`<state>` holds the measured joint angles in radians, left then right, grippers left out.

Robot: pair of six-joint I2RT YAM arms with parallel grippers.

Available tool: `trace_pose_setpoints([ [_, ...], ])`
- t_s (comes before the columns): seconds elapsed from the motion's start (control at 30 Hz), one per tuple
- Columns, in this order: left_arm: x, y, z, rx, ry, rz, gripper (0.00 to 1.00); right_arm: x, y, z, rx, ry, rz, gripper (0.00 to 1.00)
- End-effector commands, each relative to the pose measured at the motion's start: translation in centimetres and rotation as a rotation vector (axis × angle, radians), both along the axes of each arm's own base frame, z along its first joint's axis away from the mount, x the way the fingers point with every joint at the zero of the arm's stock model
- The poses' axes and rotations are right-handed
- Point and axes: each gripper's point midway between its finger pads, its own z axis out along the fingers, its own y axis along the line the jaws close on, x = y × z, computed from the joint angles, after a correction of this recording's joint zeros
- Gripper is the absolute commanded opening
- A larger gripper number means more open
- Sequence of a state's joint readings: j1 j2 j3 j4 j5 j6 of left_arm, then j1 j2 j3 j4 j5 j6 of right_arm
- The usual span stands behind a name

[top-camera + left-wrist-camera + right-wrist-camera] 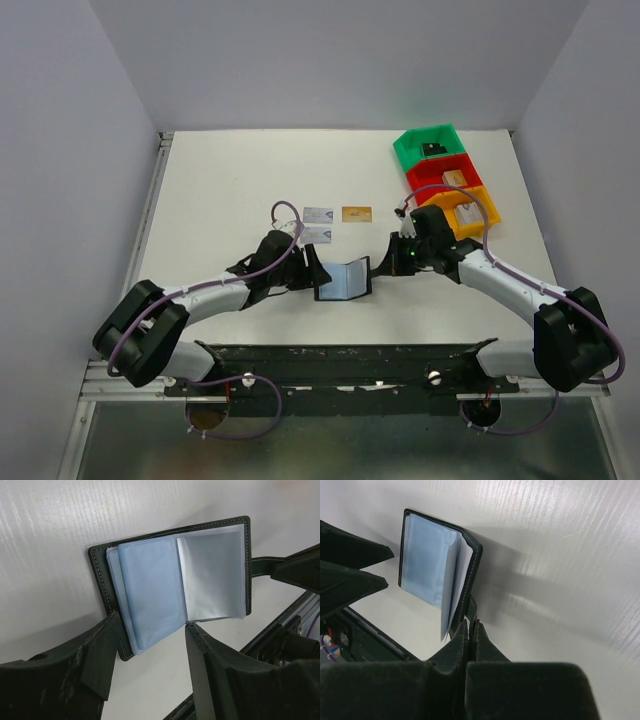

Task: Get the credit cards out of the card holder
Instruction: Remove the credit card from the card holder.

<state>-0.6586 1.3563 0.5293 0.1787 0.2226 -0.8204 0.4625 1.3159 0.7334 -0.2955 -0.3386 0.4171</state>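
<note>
Left claw [152,625] straddles card holder [210,575] — right claw [471,625] pinches its strap [471,606].

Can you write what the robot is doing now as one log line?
right gripper: shut on card holder strap | left gripper: open, pockets edge between fingers | on table: three cards

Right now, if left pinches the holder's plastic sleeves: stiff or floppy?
Likely floppy: the sleeves are thin film, one page fanning up off the card holder. Probably slippery too, judging by their sheen. The right gripper, clamped on the strap, should stop dragging.
</note>
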Motion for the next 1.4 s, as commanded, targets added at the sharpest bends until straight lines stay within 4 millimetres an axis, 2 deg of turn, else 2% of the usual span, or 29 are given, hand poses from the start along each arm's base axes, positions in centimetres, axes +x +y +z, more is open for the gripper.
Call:
trace_pose_setpoints([
  [0.0, 0.3, -0.8, -0.1, 0.005, -0.017, -0.028, 0.66, -0.6, -0.2, -0.3, -0.004, 0.021, 0.018, 0.0],
  [0.5, 0.1, -1.6, -1.4, 0.009, 0.012, -0.068, 0.66, -0.7, 0.0, -0.6, 0.008, 0.037, 0.019, 0.0],
  [0.87, -0.1, -2.9, -1.3, -0.022, 0.007, -0.127, 0.66, -0.9, 0.5, -1.1, 0.027, 0.062, 0.032, 0.0],
  [0.97, -0.3, -3.4, -0.7, -0.048, -0.012, -0.148, 0.66, -1.0, 0.5, -1.1, 0.028, 0.062, 0.033, 0.0],
  [1.2, -0.8, -5.4, 2.6, -0.121, -0.128, -0.242, 0.65, -1.1, 0.1, -1.6, 0.002, 0.066, 0.022, 0.0],
  [1.37, -1.0, -6.7, 4.3, -0.136, -0.176, -0.291, 0.65, -0.9, -0.7, -2.1, -0.035, 0.067, -0.01, 0.0],
])
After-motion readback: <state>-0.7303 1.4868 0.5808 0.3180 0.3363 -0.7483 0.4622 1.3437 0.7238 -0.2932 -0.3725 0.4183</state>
